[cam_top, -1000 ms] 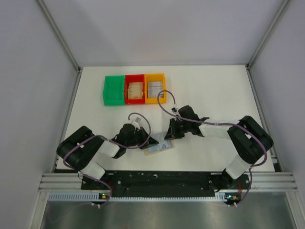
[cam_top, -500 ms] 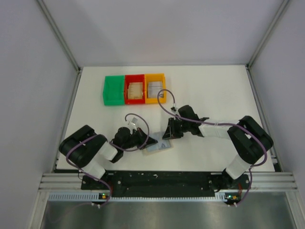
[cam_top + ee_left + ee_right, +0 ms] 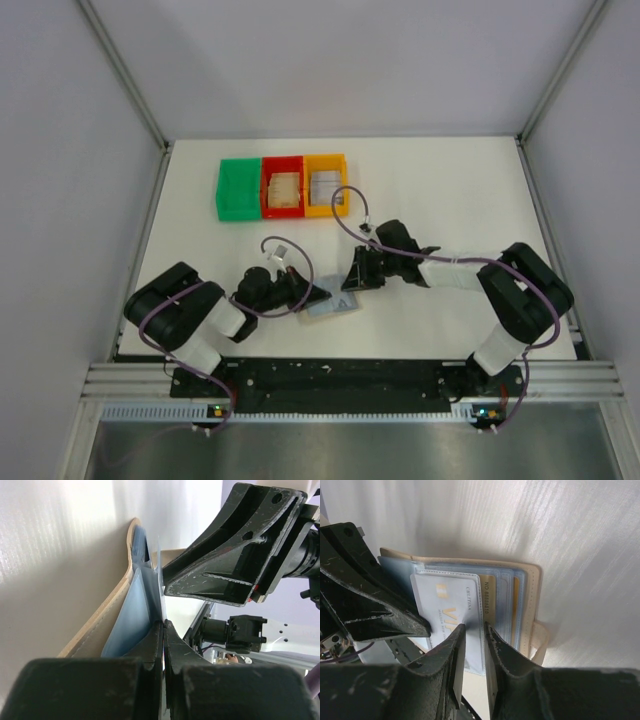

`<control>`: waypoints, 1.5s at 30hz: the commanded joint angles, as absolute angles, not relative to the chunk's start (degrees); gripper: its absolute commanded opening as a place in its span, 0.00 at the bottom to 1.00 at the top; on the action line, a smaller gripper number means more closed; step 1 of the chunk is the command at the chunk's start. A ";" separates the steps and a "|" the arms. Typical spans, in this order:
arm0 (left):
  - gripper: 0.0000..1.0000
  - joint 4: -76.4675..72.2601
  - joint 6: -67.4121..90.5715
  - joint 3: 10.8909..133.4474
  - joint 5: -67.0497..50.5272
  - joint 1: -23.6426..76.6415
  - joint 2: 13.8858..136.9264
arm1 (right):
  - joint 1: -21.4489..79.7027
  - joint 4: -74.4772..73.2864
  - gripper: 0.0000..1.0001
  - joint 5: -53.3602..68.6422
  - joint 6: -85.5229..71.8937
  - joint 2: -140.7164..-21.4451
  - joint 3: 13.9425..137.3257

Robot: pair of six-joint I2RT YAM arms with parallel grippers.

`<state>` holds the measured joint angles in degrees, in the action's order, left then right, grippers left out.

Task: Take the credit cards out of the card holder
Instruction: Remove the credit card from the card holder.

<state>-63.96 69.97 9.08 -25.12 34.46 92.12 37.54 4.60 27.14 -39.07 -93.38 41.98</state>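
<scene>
The card holder (image 3: 335, 306) lies open near the front edge, with tan skin (image 3: 534, 596) and blue-grey lining (image 3: 131, 614). My left gripper (image 3: 308, 296) is shut on a thin inner leaf of the holder (image 3: 163, 624) and holds it up. In the right wrist view, clear sleeves fan out. A silver-white credit card (image 3: 446, 606) sits in the top sleeve and a tan credit card (image 3: 490, 593) lies behind it. My right gripper (image 3: 473, 627) hovers at the silver card's sleeve edge, its jaws a narrow gap apart. It also shows from above (image 3: 350, 286).
Three plastic bins stand in a row at the back left. The green bin (image 3: 238, 190) holds nothing visible, the red bin (image 3: 283, 188) holds tan cards and the orange bin (image 3: 325, 185) holds grey cards. The two grippers nearly touch over the holder. A metal rail (image 3: 350, 378) borders the front.
My left arm has risen a little, still gripping the holder's leaf. The right gripper has shifted slightly left over the holder.
</scene>
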 commanded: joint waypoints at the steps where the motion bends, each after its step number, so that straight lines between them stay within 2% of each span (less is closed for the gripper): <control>1: 0.00 -74.09 70.84 8.44 -26.90 34.28 91.93 | 37.18 8.87 0.21 31.54 -38.05 -94.31 40.34; 4: 0.00 -74.71 70.93 8.53 -27.07 34.28 91.93 | 37.18 10.89 0.17 33.40 -38.76 -94.40 39.99; 7: 0.00 -74.53 70.84 8.44 -26.98 34.19 91.58 | 37.18 10.02 0.01 32.35 -38.41 -94.22 39.90; 8: 0.00 -74.36 70.67 8.26 -26.98 34.28 91.41 | 37.26 9.58 0.00 31.65 -37.97 -93.96 39.90; 14: 0.00 -70.50 69.52 7.82 -26.28 34.19 89.21 | 37.18 6.69 0.00 27.87 -36.13 -93.61 39.90; 21: 0.00 -58.73 66.28 7.73 -25.05 33.58 83.68 | 37.09 3.25 0.00 22.77 -35.16 -92.99 40.08; 25: 0.00 -54.49 64.25 8.44 -25.05 33.57 81.92 | 37.18 5.09 0.00 24.95 -35.33 -92.90 39.99; 29: 0.00 -59.66 64.95 7.21 -25.66 33.57 82.70 | 37.00 10.97 0.00 28.91 -38.49 -90.10 38.59; 30: 0.00 -61.33 65.30 6.86 -25.75 33.66 83.05 | 36.83 12.20 0.01 29.18 -39.19 -89.13 38.15; 34: 0.00 -65.56 66.36 6.15 -26.37 33.57 84.28 | 35.25 18.01 0.23 31.81 -41.39 -86.31 35.78; 37: 0.00 -67.14 66.62 6.06 -26.80 33.57 84.46 | 34.98 21.78 0.32 34.88 -42.27 -86.05 35.16; 45: 0.00 -69.96 66.88 6.15 -27.33 33.49 83.50 | 34.98 28.21 0.35 38.06 -45.09 -87.54 33.75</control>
